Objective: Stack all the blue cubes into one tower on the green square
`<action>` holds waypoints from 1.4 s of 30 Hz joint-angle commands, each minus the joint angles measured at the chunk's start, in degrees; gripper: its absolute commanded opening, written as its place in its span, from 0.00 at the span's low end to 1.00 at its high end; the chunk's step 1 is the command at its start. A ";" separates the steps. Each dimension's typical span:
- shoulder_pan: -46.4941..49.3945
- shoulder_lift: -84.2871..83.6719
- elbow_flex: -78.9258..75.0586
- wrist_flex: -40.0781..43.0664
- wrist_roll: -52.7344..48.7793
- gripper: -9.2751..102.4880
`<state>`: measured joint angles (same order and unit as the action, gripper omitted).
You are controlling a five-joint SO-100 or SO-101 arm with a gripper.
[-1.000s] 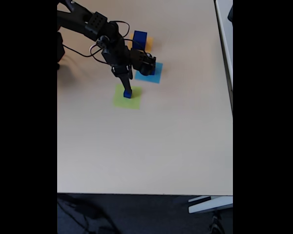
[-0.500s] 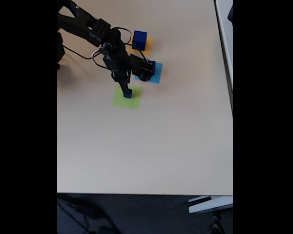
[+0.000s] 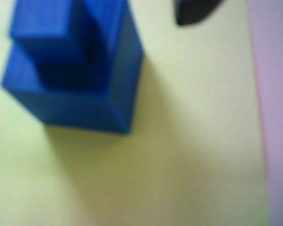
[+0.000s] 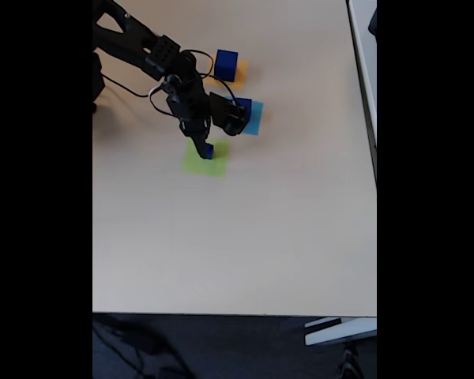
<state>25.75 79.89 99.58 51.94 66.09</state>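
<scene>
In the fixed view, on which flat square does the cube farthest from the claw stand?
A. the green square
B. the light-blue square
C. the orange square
C: the cube near the table's far edge stands on the orange square, away from the claw.

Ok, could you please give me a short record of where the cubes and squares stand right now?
green square: carries a two-cube stack
stack: small blue cube on top of a bigger blue cube, seen in the wrist view
third blue cube: on the orange square
gripper: at the stack; open or shut unclear
light-blue square: partly under the arm
</scene>
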 commanded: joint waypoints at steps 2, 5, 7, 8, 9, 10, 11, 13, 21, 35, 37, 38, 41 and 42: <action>0.53 0.62 -3.69 -0.35 -0.53 0.29; 0.53 0.44 -4.13 -0.18 -0.62 0.29; 0.53 0.53 -4.31 0.00 -0.53 0.29; 0.53 0.62 -4.31 0.00 -0.53 0.29; 0.53 0.62 -4.31 0.00 -0.44 0.29; 0.53 0.62 -4.39 0.00 -0.35 0.29; 0.62 0.62 -4.39 0.00 -0.35 0.29; 0.62 0.62 -4.75 0.00 -0.53 0.28; 0.44 0.00 -4.83 0.00 -0.26 0.25; 0.97 -0.35 -5.10 0.00 -0.53 0.23; 1.05 -0.53 -5.10 0.00 -0.53 0.22; 1.05 -0.62 -5.10 0.00 -0.44 0.21; 1.14 -0.70 -5.10 -0.09 -0.44 0.21; 1.14 -0.79 -5.10 -0.09 -0.44 0.21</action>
<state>26.72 78.31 97.65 51.94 65.83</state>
